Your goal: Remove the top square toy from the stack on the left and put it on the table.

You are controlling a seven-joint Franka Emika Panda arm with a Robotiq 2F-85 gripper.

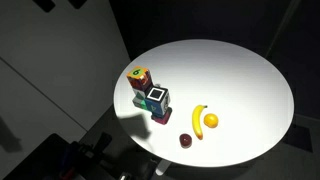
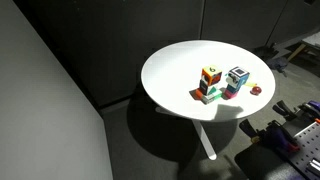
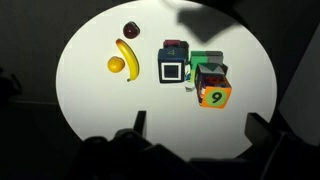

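Observation:
Two stacks of square toy cubes stand on the round white table [image 1: 240,70]. One stack has an orange top cube [image 1: 139,75] with a "9" on one face; it also shows in the wrist view [image 3: 212,96] and in an exterior view [image 2: 211,75]. The other stack has a white-and-blue top cube [image 1: 157,98], also in the wrist view [image 3: 172,69] and an exterior view [image 2: 237,76]. My gripper [image 3: 200,122] is open and empty, high above the table. In the wrist view its two fingers frame the bare table just below the orange cube.
A banana [image 1: 198,120], an orange [image 1: 211,121] and a small dark red fruit [image 1: 186,140] lie beside the stacks; they also show in the wrist view, banana [image 3: 128,57]. The table edge drops to a dark floor all round. A grey wall [image 2: 50,110] stands nearby.

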